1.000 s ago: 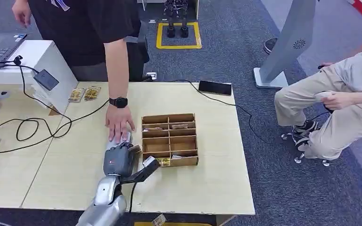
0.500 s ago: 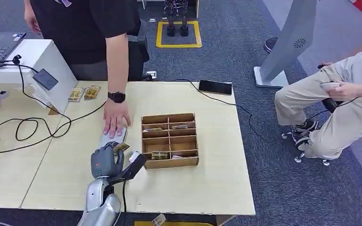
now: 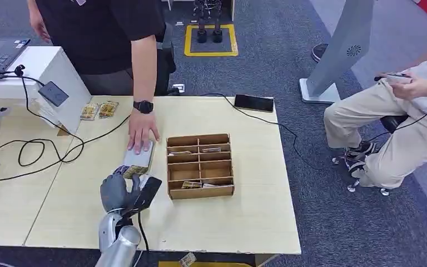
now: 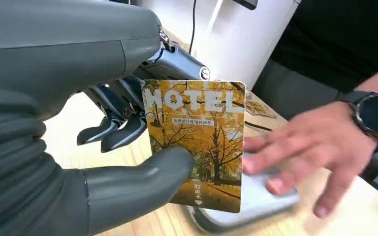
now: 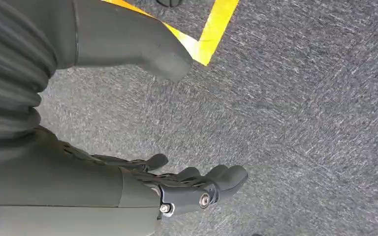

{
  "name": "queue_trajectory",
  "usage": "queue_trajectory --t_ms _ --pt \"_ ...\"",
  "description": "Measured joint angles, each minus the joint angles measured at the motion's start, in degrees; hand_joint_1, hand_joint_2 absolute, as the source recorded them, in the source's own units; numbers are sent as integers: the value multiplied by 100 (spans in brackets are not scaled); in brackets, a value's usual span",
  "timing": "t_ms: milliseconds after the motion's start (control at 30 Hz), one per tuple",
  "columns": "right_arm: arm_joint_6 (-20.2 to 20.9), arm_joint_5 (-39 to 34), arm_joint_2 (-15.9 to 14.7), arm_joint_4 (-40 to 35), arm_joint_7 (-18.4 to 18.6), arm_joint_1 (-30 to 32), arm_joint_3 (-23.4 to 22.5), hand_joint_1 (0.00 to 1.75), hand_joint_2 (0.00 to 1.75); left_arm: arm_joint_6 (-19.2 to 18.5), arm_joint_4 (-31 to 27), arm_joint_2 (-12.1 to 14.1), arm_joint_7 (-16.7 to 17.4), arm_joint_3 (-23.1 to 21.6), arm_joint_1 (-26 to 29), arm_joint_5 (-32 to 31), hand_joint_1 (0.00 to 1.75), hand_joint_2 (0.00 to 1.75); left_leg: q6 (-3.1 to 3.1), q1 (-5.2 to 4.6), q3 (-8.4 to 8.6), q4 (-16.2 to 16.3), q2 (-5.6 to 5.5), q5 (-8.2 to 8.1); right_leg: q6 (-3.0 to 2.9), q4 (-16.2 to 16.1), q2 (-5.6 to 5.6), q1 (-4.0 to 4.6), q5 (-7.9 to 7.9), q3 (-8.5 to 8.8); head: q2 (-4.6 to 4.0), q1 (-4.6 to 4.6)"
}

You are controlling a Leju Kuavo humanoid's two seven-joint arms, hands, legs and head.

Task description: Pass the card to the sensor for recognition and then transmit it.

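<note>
Wooden table (image 3: 244, 217), left hand (image 4: 103, 162) pinching upright hotel card (image 4: 195, 142), perhaps above a sensor (image 4: 256, 204).

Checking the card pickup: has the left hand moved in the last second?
Yes. The left hand, holding the hotel card, has drawn back leftward from the wooden divider box toward the table's near edge.

Left hand (image 3: 121, 192) raised over the near part of the wooden table (image 3: 244, 222), fingers closed around a card (image 3: 135, 171) — yellowish edge just visible at the fingertips. Just beyond the hand, a grey flat device (image 3: 138, 156) lying on the table, pressed down by a person's hand (image 3: 142, 136) with a black watch (image 3: 143, 106) on the wrist. Immediately to the right of the hand, a cardboard divider box (image 3: 200, 165) — several compartments, some holding cards. Farther off to the left, looping black cables (image 3: 39, 150).
</note>
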Motion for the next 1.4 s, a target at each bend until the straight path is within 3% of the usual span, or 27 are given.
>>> queue_trajectory --t_ms 167,267,400,500,667,833,1400 --pt "0 4 0 -11 0 -3 0 0 175 0 0 -22 -173 39 -37 351 175 175 0 0 -1 0 0 0 0 0 0 0 0 -2 0 0" --pt "0 43 0 -37 24 -5 0 0 175 -57 0 -31 -243 -30 -138 1490 175 175 0 0 -1 0 0 0 0 0 0 0 0 -2 0 0" --pt "0 105 0 -87 52 -6 0 0 175 -330 -188 11 75 -556 -202 2993 175 175 2 0 -3 1 -1 2 0 0 -1 0 1 -2 0 0" --pt "0 144 0 -114 52 -7 0 0 175 -387 -312 96 232 -963 -343 3529 175 175 2 0 -4 1 -1 2 0 0 -1 0 1 -2 0 2" --pt "0 195 31 -256 54 -7 0 0 175 -337 -326 256 433 -1467 -630 3910 175 175 2 0 -4 1 -1 2 0 0 -1 0 1 -2 0 0" --pt "0 234 57 -317 68 -8 0 0 175 -391 -247 313 450 -1679 -877 4310 175 175 2 0 -4 1 -1 2 0 0 0 0 1 -4 0 0" --pt "0 269 70 -323 61 -11 0 0 175 -411 302 418 518 -1819 -1611 4621 175 175 2 0 -4 1 0 2 0 1 1 0 2 -4 0 0"
